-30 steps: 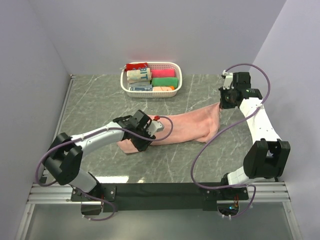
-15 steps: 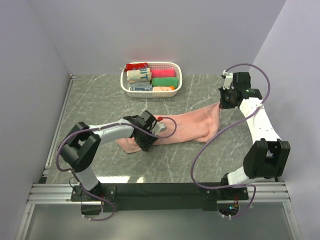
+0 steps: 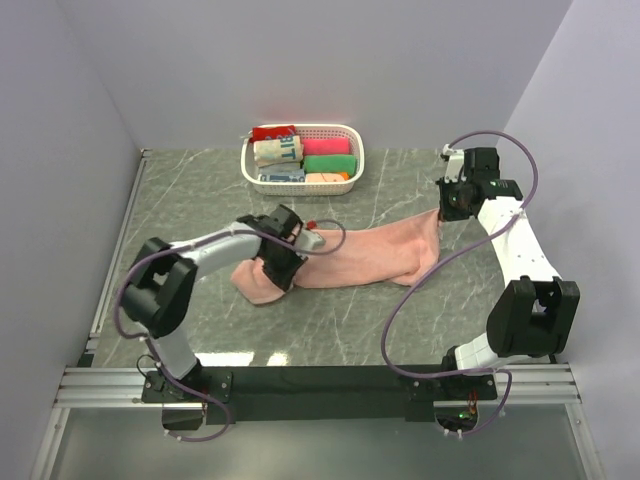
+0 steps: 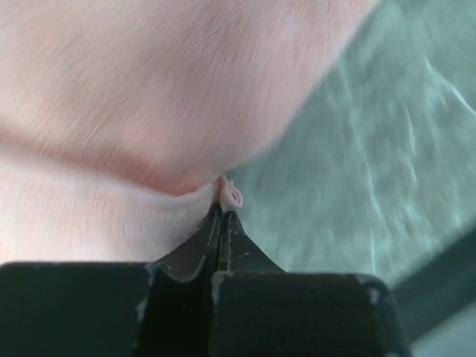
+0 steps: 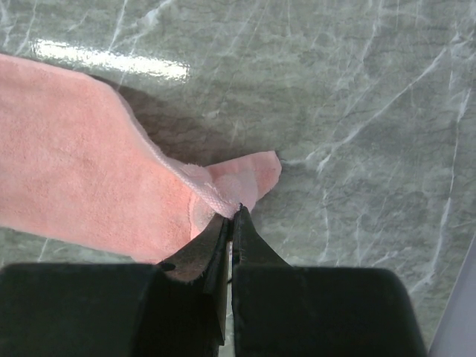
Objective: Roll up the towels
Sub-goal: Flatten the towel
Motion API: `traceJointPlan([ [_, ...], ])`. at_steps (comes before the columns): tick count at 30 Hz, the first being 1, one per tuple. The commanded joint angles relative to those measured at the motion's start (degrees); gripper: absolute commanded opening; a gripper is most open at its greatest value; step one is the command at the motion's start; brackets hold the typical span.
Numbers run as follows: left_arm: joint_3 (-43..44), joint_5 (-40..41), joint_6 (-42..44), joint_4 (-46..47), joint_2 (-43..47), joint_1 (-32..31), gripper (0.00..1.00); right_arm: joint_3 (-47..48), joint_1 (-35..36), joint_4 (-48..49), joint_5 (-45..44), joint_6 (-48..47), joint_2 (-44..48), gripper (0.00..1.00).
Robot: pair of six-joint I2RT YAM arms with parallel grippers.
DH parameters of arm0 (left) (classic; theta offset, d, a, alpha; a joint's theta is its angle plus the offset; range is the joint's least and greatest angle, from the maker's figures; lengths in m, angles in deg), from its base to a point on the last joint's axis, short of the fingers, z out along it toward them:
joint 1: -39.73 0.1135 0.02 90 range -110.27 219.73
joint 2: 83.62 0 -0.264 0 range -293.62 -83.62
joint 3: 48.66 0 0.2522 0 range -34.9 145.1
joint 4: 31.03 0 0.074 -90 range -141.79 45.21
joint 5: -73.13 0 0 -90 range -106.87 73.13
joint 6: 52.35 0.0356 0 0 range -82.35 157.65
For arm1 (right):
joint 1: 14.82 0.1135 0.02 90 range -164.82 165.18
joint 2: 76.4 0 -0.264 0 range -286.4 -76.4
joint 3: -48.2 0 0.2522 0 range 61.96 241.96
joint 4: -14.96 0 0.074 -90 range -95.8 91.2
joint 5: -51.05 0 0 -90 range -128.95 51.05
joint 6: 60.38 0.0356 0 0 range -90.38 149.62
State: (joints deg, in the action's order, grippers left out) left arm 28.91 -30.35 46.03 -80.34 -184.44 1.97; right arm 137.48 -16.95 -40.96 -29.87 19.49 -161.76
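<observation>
Salmon-pink towel point(image 3: 370, 258): left gripper point(image 4: 223, 212), open before, now pinches it; right gripper point(image 5: 234, 212) clamps its corner; green marble tabletop point(image 3: 190, 200), lilac walls point(image 3: 300, 60).

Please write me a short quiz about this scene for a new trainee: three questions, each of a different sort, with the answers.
1. True or false: the left hand is shut on a bit of the pink towel.
2. Where does the white basket stand? A: at the far edge of the table. B: on the towel. C: between the arm bases.
3. Fill in: the right hand pinches a ____ of the towel.
Key: 1 true; 2 A; 3 corner.
</observation>
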Motion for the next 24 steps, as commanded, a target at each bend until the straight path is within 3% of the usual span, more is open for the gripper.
traceJointPlan([
  [1,6.5,-7.5,4.3,-8.5,9.7,5.8,0.00,2.3,-0.6,-0.2,-0.3,-2.0,2.4,0.00],
  [7,23.4,-11.5,8.7,-18.9,19.1,22.4,0.00,8.9,-3.3,-3.1,0.7,-6.1,4.6,0.00],
  [13,35.0,-14.5,7.9,-19.1,23.0,34.2,0.00,20.7,-3.5,-7.2,2.4,-8.3,6.2,0.00],
  [18,38.3,-15.9,4.9,-18.1,27.9,41.5,0.00,26.2,-3.6,-9.7,1.6,-9.5,9.5,0.00],
  [24,33.7,-14.6,4.5,-18.2,39.5,47.5,0.00,17.8,-3.6,-7.9,-3.0,-13.7,23.4,0.00],
])
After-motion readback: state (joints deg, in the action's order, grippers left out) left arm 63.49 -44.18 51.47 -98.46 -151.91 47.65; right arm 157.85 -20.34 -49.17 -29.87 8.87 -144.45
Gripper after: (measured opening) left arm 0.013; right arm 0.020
